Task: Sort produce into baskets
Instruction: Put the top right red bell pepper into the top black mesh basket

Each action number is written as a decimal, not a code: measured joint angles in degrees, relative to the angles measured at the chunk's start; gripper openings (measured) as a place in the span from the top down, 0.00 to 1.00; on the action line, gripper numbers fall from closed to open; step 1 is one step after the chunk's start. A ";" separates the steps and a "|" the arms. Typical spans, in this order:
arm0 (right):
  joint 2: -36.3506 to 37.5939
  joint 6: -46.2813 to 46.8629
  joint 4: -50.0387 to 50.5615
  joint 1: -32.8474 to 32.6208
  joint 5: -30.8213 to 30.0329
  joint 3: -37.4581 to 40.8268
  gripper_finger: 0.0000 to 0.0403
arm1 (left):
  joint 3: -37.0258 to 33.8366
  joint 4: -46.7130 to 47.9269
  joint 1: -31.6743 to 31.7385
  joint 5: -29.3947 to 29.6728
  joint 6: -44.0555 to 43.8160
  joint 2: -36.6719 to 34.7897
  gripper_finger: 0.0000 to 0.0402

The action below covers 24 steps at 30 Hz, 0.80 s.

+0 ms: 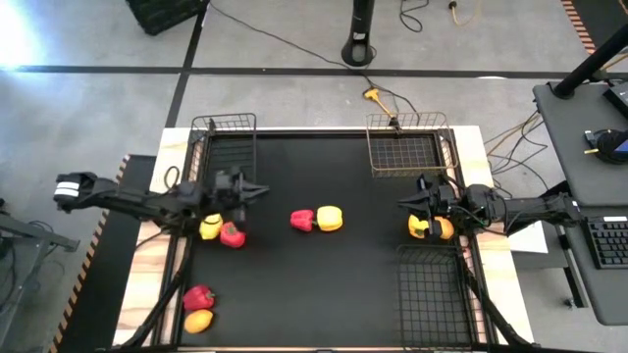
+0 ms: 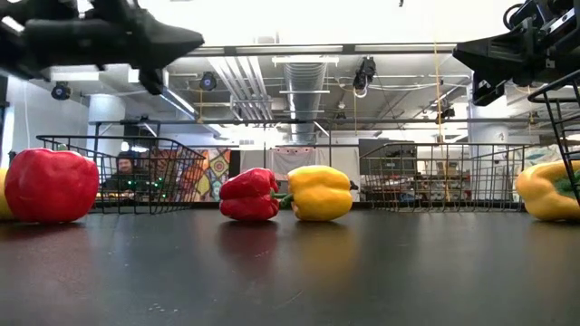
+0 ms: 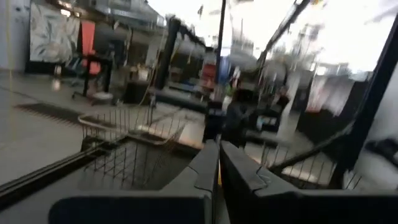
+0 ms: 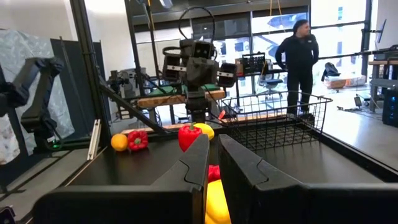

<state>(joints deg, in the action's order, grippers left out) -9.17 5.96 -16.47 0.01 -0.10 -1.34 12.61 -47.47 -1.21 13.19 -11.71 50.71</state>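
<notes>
My left gripper (image 1: 263, 190) is shut and empty, held above the table's left side, just beyond a yellow pepper (image 1: 210, 228) and a red pepper (image 1: 234, 235). My right gripper (image 1: 400, 204) is shut and empty above the right side, over a yellow pepper (image 1: 419, 227) and an orange fruit (image 1: 444, 228). A red pepper (image 1: 302, 220) and a yellow pepper (image 1: 331, 218) lie side by side at the centre. A red pepper (image 1: 198, 296) and an orange fruit (image 1: 198, 321) lie at the near left. All of them rest on the black tabletop.
A black wire basket (image 1: 226, 137) stands at the far left, a tan wire basket (image 1: 407, 149) at the far right and another black wire basket (image 1: 432, 294) at the near right. A person (image 4: 301, 59) stands in the room beyond the table.
</notes>
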 joint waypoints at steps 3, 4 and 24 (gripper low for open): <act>0.00 0.01 0.00 0.00 0.00 -0.02 0.93 | 6.16 4.05 -0.02 -0.19 2.42 6.07 0.99; 0.00 0.01 0.00 0.00 0.00 -0.02 0.93 | 8.30 5.99 0.00 -0.20 3.03 7.91 0.97; 0.00 0.01 0.00 0.01 0.00 0.00 0.93 | 51.00 66.00 1.00 -0.22 1.68 30.09 0.22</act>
<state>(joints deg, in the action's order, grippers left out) -9.17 5.97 -16.47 0.03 -0.10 -1.34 63.61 18.53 -0.21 12.97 -10.03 80.80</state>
